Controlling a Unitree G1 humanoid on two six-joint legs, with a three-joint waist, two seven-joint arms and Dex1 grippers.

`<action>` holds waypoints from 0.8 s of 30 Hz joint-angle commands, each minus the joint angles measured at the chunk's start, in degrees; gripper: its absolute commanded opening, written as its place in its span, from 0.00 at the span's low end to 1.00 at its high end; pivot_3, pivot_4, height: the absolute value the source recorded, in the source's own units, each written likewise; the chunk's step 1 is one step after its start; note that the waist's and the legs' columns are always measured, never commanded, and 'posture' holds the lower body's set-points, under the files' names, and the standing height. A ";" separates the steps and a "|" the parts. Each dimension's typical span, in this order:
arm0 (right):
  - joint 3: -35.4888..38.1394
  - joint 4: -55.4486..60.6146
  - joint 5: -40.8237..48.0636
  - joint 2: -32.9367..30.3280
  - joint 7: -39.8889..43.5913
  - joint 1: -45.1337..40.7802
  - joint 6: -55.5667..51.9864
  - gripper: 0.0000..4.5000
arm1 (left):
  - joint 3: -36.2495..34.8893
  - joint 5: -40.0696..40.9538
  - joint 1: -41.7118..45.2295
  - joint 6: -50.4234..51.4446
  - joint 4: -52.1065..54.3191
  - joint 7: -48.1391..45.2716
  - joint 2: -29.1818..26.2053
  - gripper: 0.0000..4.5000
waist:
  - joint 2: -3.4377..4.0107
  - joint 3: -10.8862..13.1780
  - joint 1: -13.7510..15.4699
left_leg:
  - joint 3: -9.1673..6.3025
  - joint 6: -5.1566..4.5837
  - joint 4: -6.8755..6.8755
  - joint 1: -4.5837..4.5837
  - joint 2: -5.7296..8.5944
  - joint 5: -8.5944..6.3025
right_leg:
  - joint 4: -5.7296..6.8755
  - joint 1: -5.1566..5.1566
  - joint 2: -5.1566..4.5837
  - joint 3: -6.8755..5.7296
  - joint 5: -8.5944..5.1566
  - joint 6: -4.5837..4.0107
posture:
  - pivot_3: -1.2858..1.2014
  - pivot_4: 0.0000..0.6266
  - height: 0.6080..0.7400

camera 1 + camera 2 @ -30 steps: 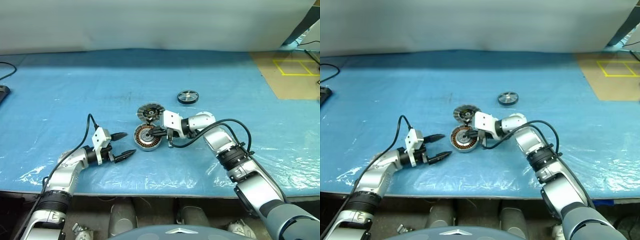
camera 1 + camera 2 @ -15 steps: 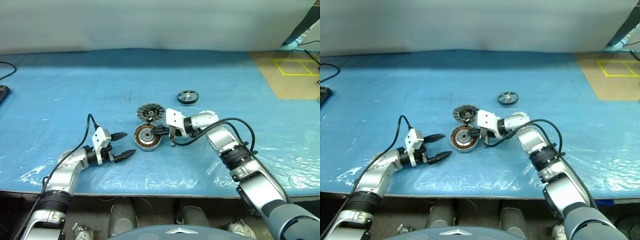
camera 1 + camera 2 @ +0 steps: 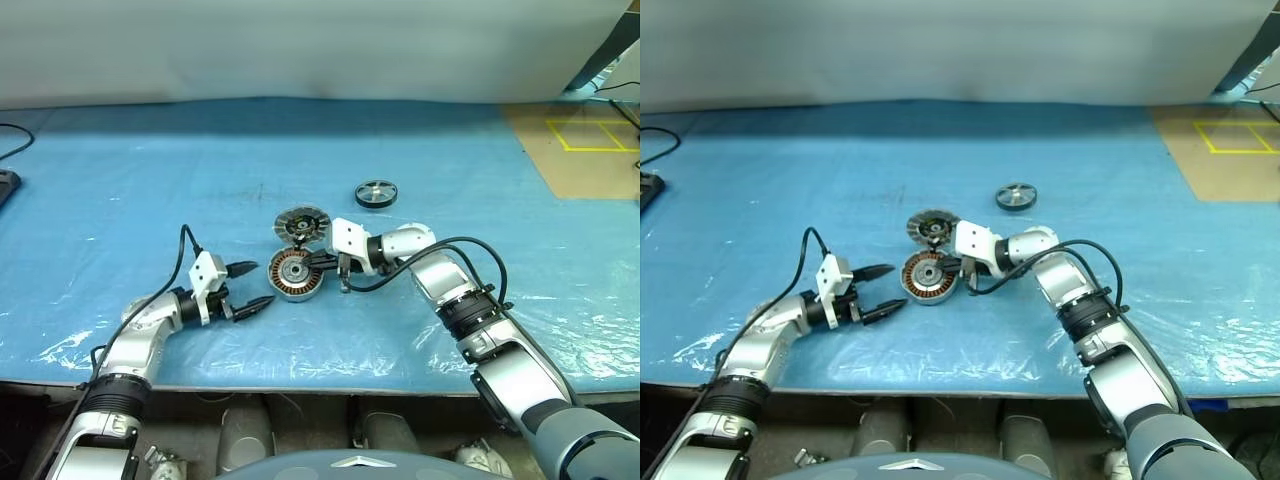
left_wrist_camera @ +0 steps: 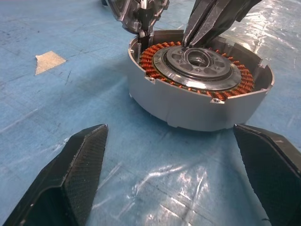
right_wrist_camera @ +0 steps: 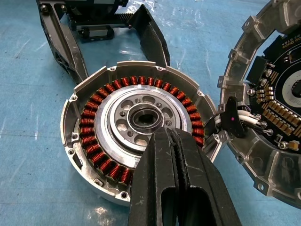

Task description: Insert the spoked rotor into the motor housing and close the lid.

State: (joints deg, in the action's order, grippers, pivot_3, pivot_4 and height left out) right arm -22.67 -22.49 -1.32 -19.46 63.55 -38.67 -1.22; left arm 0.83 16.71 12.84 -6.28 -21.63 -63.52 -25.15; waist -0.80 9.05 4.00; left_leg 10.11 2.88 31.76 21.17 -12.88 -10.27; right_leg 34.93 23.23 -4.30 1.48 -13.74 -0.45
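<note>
The motor housing (image 3: 293, 274), a silver cup with copper windings round a metal hub, lies open on the blue sheet. Its lid (image 3: 302, 223) stands joined at the far edge, folded back with its inner side showing. The spoked rotor (image 3: 375, 193) lies apart at the back right, black-rimmed. My right gripper (image 3: 312, 262) is shut with nothing in it, and its tip sits on the metal ring beside the hub (image 5: 143, 118). My left gripper (image 3: 262, 283) is open just left of the housing (image 4: 200, 89), with the fingers (image 4: 70, 183) level with its wall and apart from it.
A blue plastic sheet (image 3: 150, 180) covers the table. A brown board with yellow tape lines (image 3: 585, 140) lies at the back right. A black cable (image 3: 12, 140) shows at the left edge. The table's front edge runs just below both arms.
My left forearm and both grippers have shifted slightly; the housing stays where it was.
</note>
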 commanded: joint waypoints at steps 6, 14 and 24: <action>0.09 1.60 0.50 1.00 0.75 -0.13 -0.48 0.00 | 3.45 -1.94 3.13 0.57 -1.95 -0.68 3.29 1.00 | 0.03 -0.02 0.42 | 0.00 -0.01 0.06 0.01 0.06 0.00 | 0.01 -0.03 -0.08 0.00 0.00 0.01 | 0.52 0.24 1.00; 0.43 4.55 1.32 1.12 1.99 0.69 -2.50 0.00 | 3.46 -2.04 2.75 1.21 -1.16 -1.19 3.25 1.00 | 0.06 -0.03 0.21 | 0.00 0.00 0.06 0.01 0.00 0.00 | 0.01 -0.02 -0.02 -0.01 0.00 0.00 | 0.52 0.24 1.00; 0.86 9.72 4.04 2.29 3.81 1.68 -5.79 0.00 | 3.20 -1.95 2.21 2.21 0.13 -0.81 2.81 1.00 | 0.08 -0.02 0.13 | 0.00 -0.01 0.05 0.08 0.01 -0.01 | 0.00 0.02 -0.03 -0.01 0.00 0.00 | 0.52 0.24 1.00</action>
State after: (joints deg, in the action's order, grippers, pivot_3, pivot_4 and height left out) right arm -22.26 -15.40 1.08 -17.32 67.20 -37.09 -6.70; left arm 3.23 15.04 15.64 -4.63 -22.01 -64.53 -22.38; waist -0.72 9.03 4.13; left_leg 10.11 2.86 31.81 21.24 -12.87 -10.28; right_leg 34.92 23.25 -4.32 1.46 -13.74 -0.45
